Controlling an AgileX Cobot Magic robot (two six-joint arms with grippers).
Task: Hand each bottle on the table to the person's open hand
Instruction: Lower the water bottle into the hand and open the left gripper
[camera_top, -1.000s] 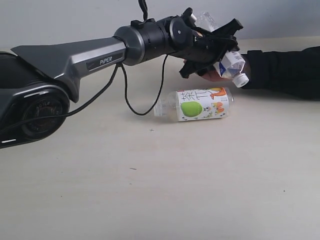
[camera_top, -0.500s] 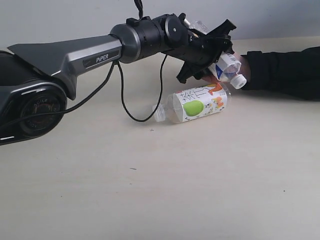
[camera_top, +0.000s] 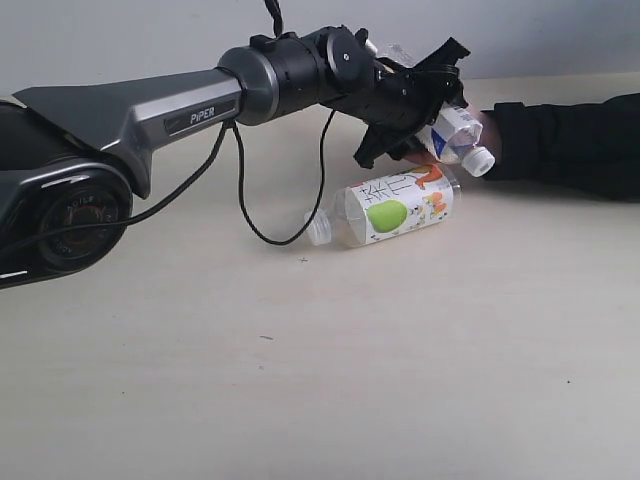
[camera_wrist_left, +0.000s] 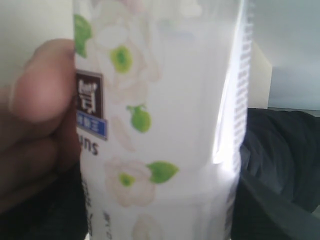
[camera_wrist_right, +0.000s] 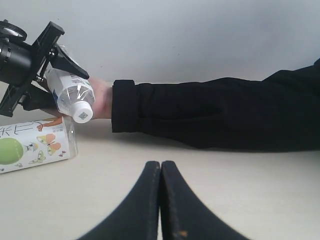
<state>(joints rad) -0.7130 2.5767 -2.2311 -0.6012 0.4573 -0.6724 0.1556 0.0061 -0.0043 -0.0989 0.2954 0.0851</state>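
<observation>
Exterior view: left gripper (camera_top: 436, 122) grasps white-capped bottle (camera_top: 460, 130) at hand (camera_top: 489, 128); right gripper (camera_wrist_right: 161, 167) clenched empty.

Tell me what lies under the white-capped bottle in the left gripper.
Under the white-capped bottle is the person's hand, fingers beside it. Lower, the apple-label bottle lies on the table. The left gripper and bottle cover the palm.
</observation>
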